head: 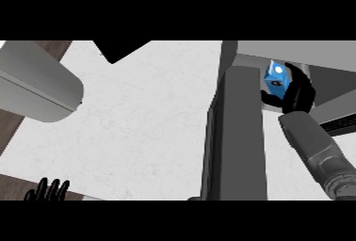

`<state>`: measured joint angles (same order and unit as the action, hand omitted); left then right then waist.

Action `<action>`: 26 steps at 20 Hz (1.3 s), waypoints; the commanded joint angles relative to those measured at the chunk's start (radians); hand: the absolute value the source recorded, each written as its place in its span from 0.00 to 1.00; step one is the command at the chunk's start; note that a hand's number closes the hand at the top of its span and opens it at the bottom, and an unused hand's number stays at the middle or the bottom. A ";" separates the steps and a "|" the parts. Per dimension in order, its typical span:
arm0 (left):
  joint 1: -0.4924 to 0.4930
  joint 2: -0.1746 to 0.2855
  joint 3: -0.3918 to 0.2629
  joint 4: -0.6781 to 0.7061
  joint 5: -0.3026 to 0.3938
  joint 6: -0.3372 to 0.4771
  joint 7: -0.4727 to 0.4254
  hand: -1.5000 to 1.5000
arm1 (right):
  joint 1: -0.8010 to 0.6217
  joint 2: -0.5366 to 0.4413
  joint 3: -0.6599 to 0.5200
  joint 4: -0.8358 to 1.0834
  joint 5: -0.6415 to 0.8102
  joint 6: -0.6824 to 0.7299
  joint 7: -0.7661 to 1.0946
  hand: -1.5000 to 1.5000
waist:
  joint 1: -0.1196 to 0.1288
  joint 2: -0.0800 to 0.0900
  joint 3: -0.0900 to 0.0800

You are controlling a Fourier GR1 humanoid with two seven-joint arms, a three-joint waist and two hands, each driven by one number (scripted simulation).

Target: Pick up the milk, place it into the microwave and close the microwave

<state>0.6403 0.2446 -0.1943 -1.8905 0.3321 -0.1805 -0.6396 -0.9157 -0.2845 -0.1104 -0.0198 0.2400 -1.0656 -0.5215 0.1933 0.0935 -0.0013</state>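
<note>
The milk (275,76) is a blue carton with a white cap, seen inside the microwave (327,61) opening at the upper right. My right hand (297,92) reaches into the opening, its black fingers curled round the carton's right side and bottom. The microwave's grey door (236,132) stands open, edge-on, as a tall slab left of the arm. My left hand (49,190) rests at the lower left edge with fingers pointing up, holding nothing.
A large grey rounded object (38,84) lies at the upper left over the white counter (139,132). A brown wooden strip (10,129) runs along the left edge. A vent grille (337,124) shows on the microwave at the right.
</note>
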 commanded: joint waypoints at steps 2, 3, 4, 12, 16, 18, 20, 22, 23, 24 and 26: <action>-0.026 -0.002 0.008 0.028 -0.001 0.000 -0.001 0.00 | -0.071 0.069 0.068 -0.014 0.066 0.107 -0.055 0.00 | 0.009 -0.017 0.009; -0.018 -0.006 -0.007 0.014 -0.009 0.005 0.006 0.00 | -0.065 0.061 0.078 -0.007 0.077 0.127 -0.065 0.00 | 0.005 -0.016 0.010; -0.022 -0.018 -0.025 0.007 -0.015 0.015 0.017 0.00 | -0.095 0.092 0.078 0.003 0.077 0.131 -0.042 0.00 | 0.010 -0.017 0.010; -0.064 0.002 0.022 0.023 -0.008 0.009 0.010 0.00 | -0.140 0.130 0.090 0.002 0.088 0.257 -0.054 0.00 | 0.002 -0.016 0.009; -0.043 -0.003 0.006 0.031 -0.007 -0.003 0.001 0.00 | -0.111 0.159 0.043 -0.033 0.040 0.313 -0.090 0.00 | -0.017 -0.020 0.011; -0.039 -0.010 0.008 0.029 -0.008 0.008 0.002 0.00 | -0.105 0.190 0.013 -0.065 0.009 0.341 -0.124 0.00 | -0.029 -0.026 0.011; -0.015 0.001 0.016 0.031 -0.005 -0.004 -0.010 0.00 | -0.085 0.188 -0.023 -0.091 -0.029 0.385 -0.160 0.00 | -0.038 -0.031 0.011; 0.007 0.012 0.030 0.005 0.010 -0.010 -0.012 0.00 | -0.037 0.185 -0.048 -0.109 -0.056 0.448 -0.226 0.00 | -0.059 -0.040 0.011; -0.013 -0.010 0.011 0.031 -0.014 0.005 -0.019 0.00 | -0.066 0.177 -0.060 -0.112 -0.068 0.478 -0.212 0.00 | -0.064 -0.039 0.010; -0.015 0.004 0.023 0.014 -0.004 0.002 -0.002 0.00 | -0.035 0.174 -0.074 -0.115 -0.084 0.518 -0.242 0.00 | -0.069 -0.035 0.011; 0.002 0.010 0.021 0.001 0.008 -0.010 0.002 0.00 | -0.031 0.183 -0.101 -0.120 -0.112 0.559 -0.257 0.00 | -0.072 -0.040 0.010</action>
<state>0.6315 0.2491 -0.1765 -1.8743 0.3298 -0.1862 -0.6472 -0.9671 -0.1049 -0.1626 -0.1195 0.1797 -0.5980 -0.7331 0.1374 0.0582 0.0091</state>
